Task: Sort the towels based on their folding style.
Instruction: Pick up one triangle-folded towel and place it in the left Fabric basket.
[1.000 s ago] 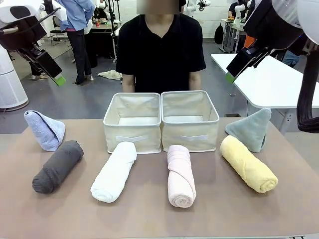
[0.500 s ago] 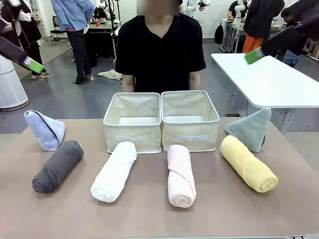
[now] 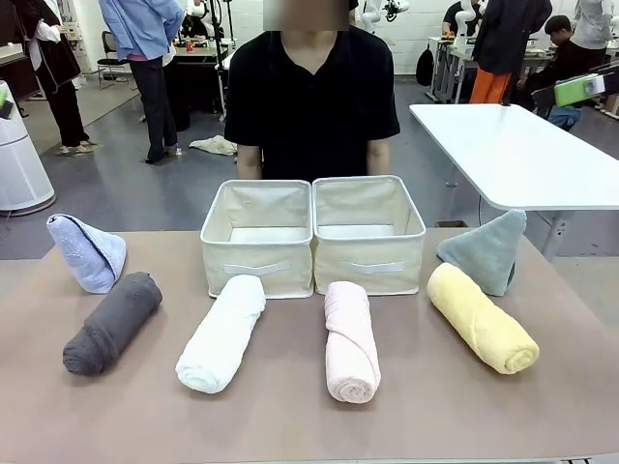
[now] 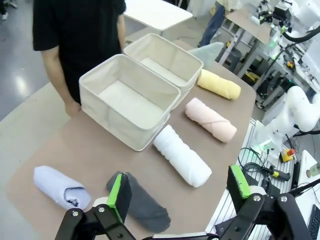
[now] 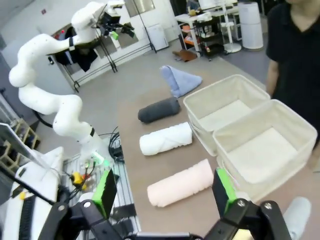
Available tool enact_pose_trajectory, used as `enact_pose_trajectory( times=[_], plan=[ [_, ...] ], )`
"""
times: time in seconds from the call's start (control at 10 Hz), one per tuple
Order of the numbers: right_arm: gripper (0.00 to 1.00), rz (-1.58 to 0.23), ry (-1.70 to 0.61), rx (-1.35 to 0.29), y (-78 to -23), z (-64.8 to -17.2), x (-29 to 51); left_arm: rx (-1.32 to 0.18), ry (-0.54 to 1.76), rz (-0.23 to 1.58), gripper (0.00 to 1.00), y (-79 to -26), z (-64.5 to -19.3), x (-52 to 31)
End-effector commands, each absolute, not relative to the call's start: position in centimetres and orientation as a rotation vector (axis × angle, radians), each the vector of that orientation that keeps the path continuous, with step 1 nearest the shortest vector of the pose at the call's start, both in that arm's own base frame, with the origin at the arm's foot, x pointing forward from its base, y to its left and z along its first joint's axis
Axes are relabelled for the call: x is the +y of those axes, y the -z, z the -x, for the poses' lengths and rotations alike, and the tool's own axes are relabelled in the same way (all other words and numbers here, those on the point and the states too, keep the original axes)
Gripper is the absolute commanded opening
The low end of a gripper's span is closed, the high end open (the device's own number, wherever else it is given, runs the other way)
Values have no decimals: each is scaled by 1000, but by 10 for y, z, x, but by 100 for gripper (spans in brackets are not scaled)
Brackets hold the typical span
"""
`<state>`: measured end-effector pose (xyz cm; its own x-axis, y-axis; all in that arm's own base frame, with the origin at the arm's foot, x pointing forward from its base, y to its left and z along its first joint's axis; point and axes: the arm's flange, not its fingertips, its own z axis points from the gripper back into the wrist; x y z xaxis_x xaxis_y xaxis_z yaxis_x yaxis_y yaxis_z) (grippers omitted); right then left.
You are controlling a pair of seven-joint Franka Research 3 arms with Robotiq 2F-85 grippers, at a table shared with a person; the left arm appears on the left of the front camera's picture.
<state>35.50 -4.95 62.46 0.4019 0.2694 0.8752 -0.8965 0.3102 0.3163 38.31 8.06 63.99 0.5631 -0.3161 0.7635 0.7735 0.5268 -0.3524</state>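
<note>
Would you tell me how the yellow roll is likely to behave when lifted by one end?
The yellow roll looks like soft terry, so it would probably sag and might unwind. It seems light for its bulk. As a cylinder lying on the flat table, a sideways nudge could set it rolling.

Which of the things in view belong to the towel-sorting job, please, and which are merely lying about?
Job: dark grey roll, white roll, pink roll, yellow roll, lavender-blue triangle, grey-green triangle; probably also the left basket and right basket.
Lying about: white side table, cloth on the floor.
</note>
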Motion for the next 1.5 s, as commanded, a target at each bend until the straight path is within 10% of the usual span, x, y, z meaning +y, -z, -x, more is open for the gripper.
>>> enact_pose_trajectory(
  times=[0.0,1.4],
  plan=[
    [100,-926,-858,-822,-628,-362,-65,-716,722,732,100,-636,-384,98],
    [100,-795,-878,-781,-621,-317,-121,-782,680,617,100,-631,-367,156]
  ],
)
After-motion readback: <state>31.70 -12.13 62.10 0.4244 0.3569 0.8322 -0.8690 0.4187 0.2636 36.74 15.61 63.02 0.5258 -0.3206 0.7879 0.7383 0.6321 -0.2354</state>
